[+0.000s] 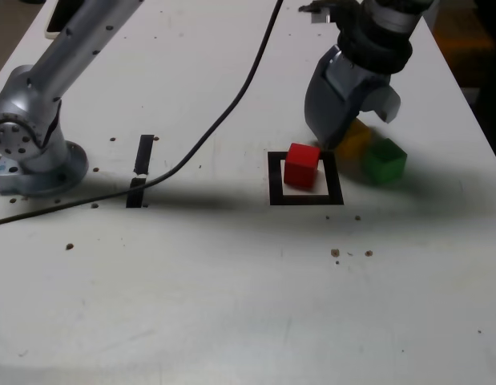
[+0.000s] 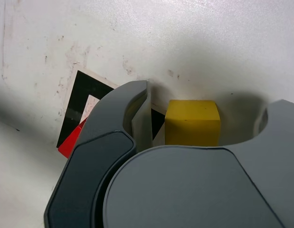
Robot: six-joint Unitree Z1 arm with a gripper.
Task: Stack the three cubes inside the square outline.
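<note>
Hand (image 2: 203, 126) standing spread, jaws straddling yellow cube (image 2: 192, 122) on table (image 1: 231, 305), not yet pinching. Red cube (image 1: 301, 165) sitting inside square outline (image 1: 305, 199); green cube (image 1: 385, 160) lying just beside yellow, outside outline. Cubes appearing light, rigid, matte; gripping opposite flat faces looking advisable.

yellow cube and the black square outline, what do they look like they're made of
Yellow cube: a solid matte block, possibly painted wood or foam; its faces are flat and evenly coloured with no shine, and tiny specks show in the wrist view. Black square outline: looks like thick black tape stuck flat on the white table, slightly glossy, with straight strips meeting at overlapped corners.
</note>
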